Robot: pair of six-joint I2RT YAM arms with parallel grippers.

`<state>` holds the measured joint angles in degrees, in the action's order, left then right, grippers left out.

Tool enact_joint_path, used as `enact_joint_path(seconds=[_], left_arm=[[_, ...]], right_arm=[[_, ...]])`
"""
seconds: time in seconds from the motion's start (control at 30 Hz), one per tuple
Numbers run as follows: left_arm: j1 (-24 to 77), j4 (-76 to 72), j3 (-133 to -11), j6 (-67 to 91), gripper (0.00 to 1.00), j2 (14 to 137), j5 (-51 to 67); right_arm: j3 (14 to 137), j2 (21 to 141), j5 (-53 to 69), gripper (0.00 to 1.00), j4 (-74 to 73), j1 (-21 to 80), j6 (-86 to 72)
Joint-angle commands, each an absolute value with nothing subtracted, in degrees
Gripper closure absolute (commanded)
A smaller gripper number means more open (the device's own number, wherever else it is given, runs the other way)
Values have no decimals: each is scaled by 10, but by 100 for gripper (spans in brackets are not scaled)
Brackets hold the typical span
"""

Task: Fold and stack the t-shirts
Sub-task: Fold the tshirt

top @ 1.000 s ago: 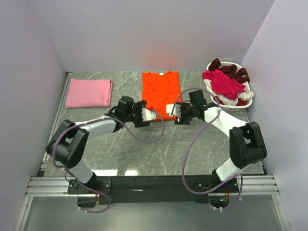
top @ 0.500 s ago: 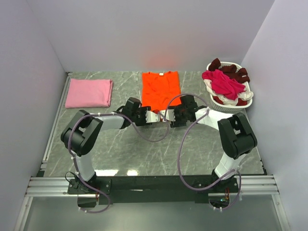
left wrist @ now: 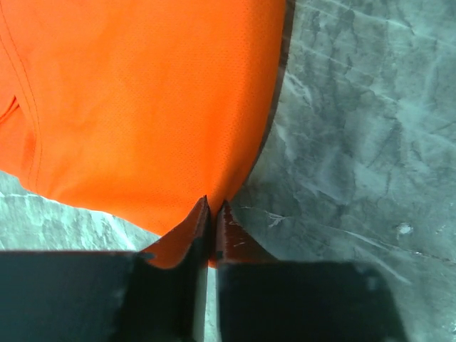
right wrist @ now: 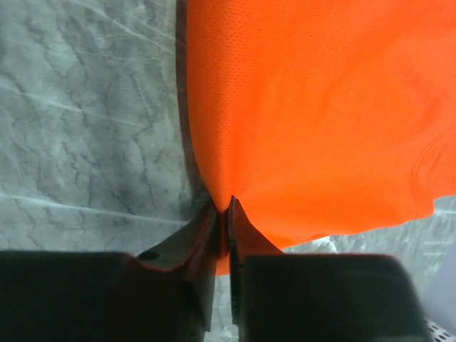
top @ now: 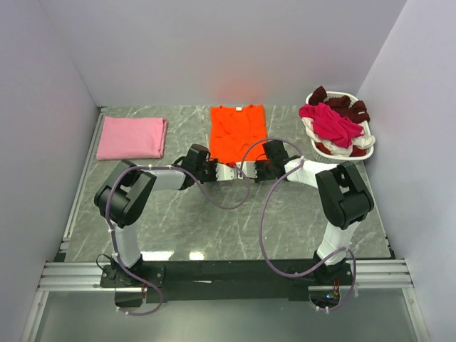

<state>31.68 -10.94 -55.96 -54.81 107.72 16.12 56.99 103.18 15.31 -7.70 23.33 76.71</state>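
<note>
A bright orange t-shirt lies flat at the back middle of the table. My left gripper is shut on a corner of its near hem. My right gripper is shut on the hem's other corner. The wrist views show each pair of jaws pinched together with orange cloth between them and more spreading ahead. A light pink t-shirt lies folded at the back left. Magenta and dark maroon t-shirts are heaped in the basket.
The white plastic basket stands at the back right, close to my right arm's elbow. Grey marble tabletop stretches between the grippers and the arm bases. Walls close in the left, back and right sides.
Both grippers moved in toward the orange shirt's near hem, drew closer together and went from open to shut on the cloth. The hem now sits a little farther back.
</note>
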Motion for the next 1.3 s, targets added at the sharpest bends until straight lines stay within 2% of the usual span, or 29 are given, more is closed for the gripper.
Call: enact_joint_path(seconds=[0.0, 0.03, 0.1, 0.37, 0.57, 0.77, 0.9, 1.0, 1.13, 1.27], left_arm=[[315, -106, -576, -556, 94, 1083, 163], [315, -106, -574, -555, 98, 1075, 166], [315, -103, -560, -556, 99, 1062, 187], [330, -77, -483, -543, 99, 973, 227], [381, -45, -430, -510, 100, 904, 233], [465, 28, -399, -454, 100, 812, 243], [526, 102, -391, -385, 100, 726, 247], [562, 122, -380, -342, 99, 652, 256], [578, 123, -370, -319, 100, 585, 252], [578, 119, -379, -339, 100, 591, 215]], right_arm=[[570, 1027, 154, 90, -59, 238, 769], [569, 1019, 162, 96, -65, 237, 774], [560, 1007, 186, 100, -72, 236, 776], [492, 921, 234, 100, -110, 234, 777], [405, 802, 264, 100, -162, 240, 773], [316, 605, 282, 100, -280, 251, 766], [297, 447, 307, 100, -419, 254, 743], [293, 357, 312, 100, -470, 259, 715], [309, 315, 303, 100, -501, 258, 665], [352, 339, 289, 100, -447, 257, 620]])
